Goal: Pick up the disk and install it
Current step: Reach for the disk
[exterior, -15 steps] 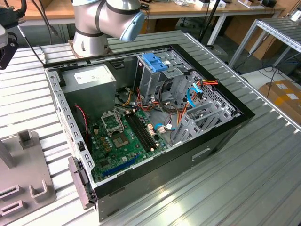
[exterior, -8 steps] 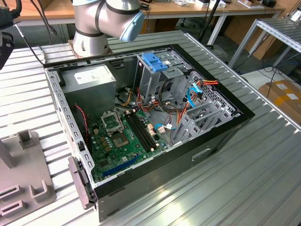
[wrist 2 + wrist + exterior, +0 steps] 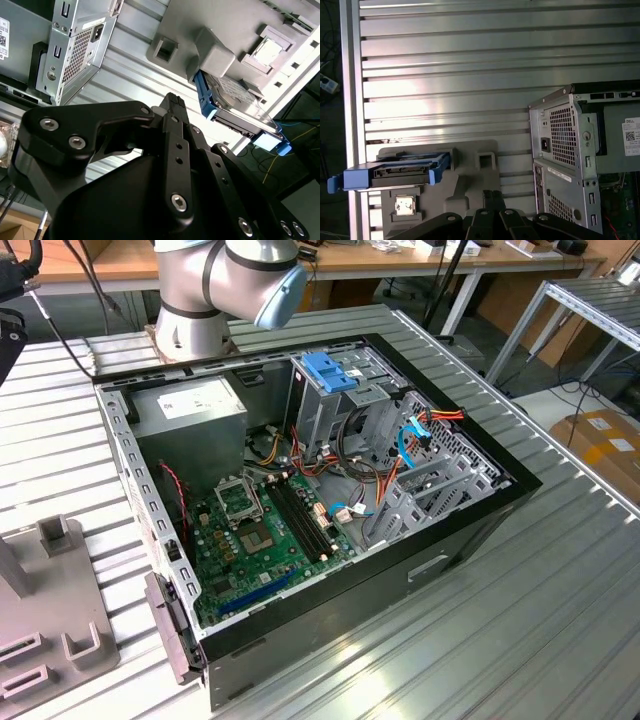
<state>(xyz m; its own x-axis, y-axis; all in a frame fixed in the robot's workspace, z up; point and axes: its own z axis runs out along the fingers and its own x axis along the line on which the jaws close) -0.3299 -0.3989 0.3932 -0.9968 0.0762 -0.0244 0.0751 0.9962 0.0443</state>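
First wrist view puts the disk (image 3: 395, 172) upright in the grey holder (image 3: 467, 192), connector end up, long axis rising off the table (image 3: 470, 75), apart from my gripper (image 3: 492, 196), which is closed on nothing, on its side away from the computer case (image 3: 570, 150).

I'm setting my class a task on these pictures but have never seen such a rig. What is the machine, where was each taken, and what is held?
It is a robot arm on a slatted metal table. The exterior view looks from off the arm at an open computer case. Both wrist views come from cameras riding on the arm, looking past its black pincer. They show the disk, with blue rails, standing in a grey holder beside the case. The pincer looks shut and holds nothing; the disk is apart from it.
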